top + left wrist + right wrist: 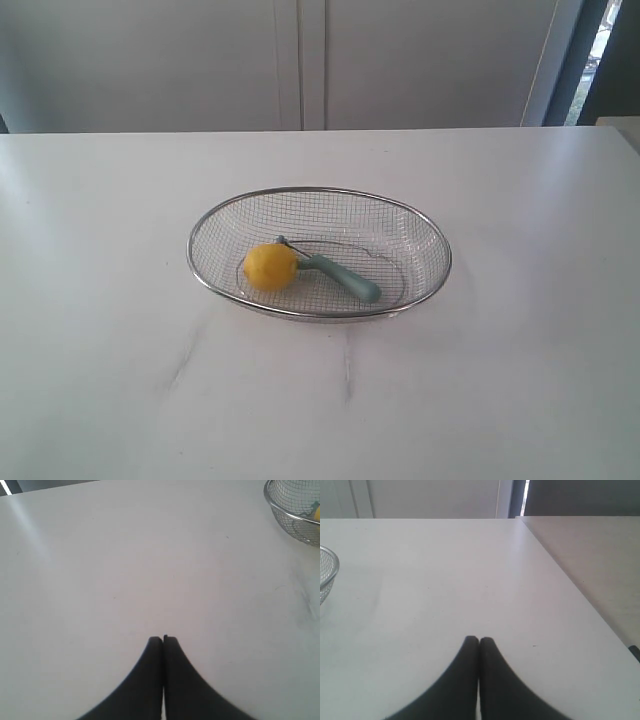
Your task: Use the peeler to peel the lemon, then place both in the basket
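Note:
The yellow lemon (270, 267) lies inside the silver wire-mesh basket (420, 225), toward its left side. The teal-handled peeler (345, 277) lies in the basket too, its metal head touching the lemon. Neither arm shows in the exterior view. In the left wrist view my left gripper (163, 639) is shut and empty above bare white table, with the basket (280, 516) and a sliver of lemon (316, 514) at the frame's corner. My right gripper (479, 640) is also shut on nothing, with the basket's rim (334, 572) at the frame's edge.
The white table (120, 300) carries only the basket. A second, beige surface (585, 550) adjoins the table's edge in the right wrist view. White cabinet doors (300, 60) stand behind the table.

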Tool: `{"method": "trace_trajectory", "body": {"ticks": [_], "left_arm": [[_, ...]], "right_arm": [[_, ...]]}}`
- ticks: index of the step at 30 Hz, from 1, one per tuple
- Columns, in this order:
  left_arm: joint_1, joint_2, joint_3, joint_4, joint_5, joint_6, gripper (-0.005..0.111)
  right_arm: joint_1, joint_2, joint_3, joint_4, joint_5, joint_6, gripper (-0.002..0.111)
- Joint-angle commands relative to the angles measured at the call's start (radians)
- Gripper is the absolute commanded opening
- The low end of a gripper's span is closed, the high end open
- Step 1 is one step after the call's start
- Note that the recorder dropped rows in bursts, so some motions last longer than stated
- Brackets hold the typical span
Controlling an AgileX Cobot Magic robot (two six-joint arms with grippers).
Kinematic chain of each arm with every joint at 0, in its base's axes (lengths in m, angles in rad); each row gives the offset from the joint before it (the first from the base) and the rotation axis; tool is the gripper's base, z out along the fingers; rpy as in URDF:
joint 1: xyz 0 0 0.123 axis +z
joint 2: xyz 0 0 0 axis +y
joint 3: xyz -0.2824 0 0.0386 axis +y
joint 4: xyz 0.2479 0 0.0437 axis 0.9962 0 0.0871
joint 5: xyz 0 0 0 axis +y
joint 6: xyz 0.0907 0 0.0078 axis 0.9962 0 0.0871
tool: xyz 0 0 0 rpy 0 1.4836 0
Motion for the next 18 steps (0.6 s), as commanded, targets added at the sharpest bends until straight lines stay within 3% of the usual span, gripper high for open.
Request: {"method": "trace_trajectory", "body": {"ticks": [1, 18], "left_arm": [[0.030, -0.005, 0.004, -0.003, -0.005, 0.004, 0.000], [0.033, -0.005, 0.004, -0.003, -0.005, 0.004, 0.000]], "right_arm": [[-0.008, -0.005, 0.005, -0.002, -0.002, -0.007, 0.000], [-0.008, -0.005, 0.005, -0.002, -0.002, -0.007, 0.000]]}}
